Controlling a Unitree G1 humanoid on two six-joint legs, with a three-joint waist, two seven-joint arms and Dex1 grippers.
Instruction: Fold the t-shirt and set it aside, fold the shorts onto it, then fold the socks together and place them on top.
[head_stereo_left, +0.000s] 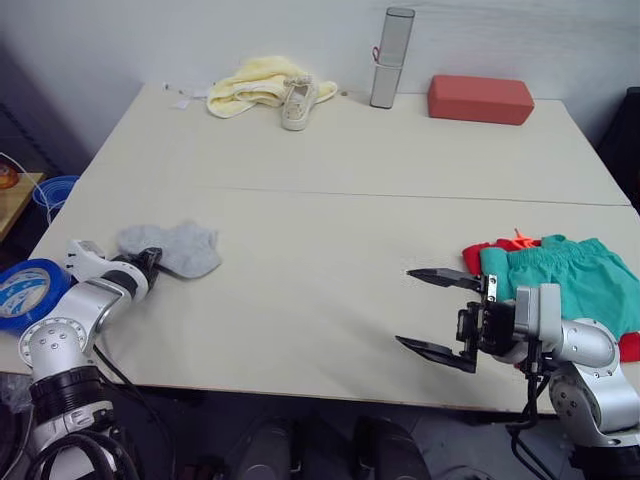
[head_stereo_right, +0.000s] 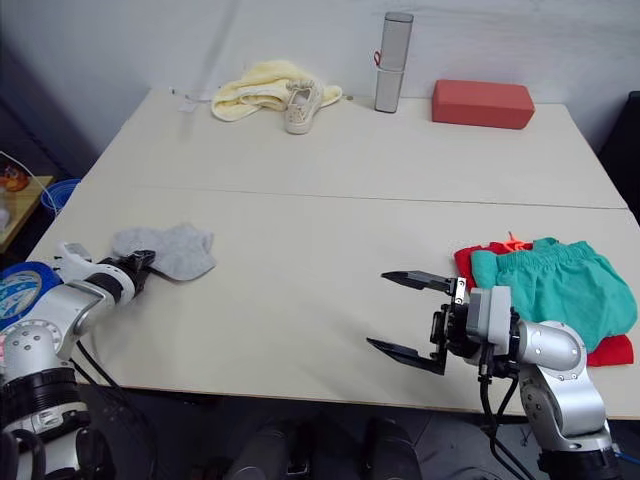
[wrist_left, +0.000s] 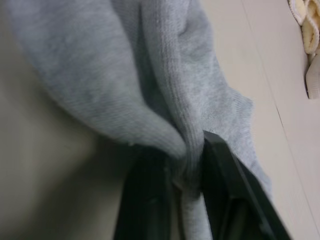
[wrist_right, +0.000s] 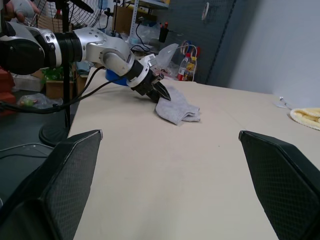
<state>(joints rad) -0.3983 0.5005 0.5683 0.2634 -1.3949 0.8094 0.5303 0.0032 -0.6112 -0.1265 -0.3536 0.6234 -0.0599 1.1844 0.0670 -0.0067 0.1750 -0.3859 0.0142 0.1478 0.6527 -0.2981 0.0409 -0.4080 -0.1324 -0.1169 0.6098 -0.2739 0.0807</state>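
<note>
Grey knit socks (head_stereo_left: 170, 248), soft and light, sit bunched at your near-left bench (head_stereo_left: 330, 200) edge with the left gripper (head_stereo_left: 150, 262) pinching a fold, right gripper (head_stereo_left: 437, 312) spread and empty beside the folded shorts (head_stereo_left: 565, 275) on the t-shirt (head_stereo_right: 610, 350); grip both layers, or one slips.

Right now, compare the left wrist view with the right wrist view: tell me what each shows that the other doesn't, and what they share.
Left wrist view: the knit of the socks up close, bunched and pinched between the left gripper fingers.

Right wrist view: the left arm from outside, the right gripper wide open over bare table, and a fan and shelves beyond.

Both: the grey socks held by the left gripper, the table, and an edge of the yellow cloth.
</note>
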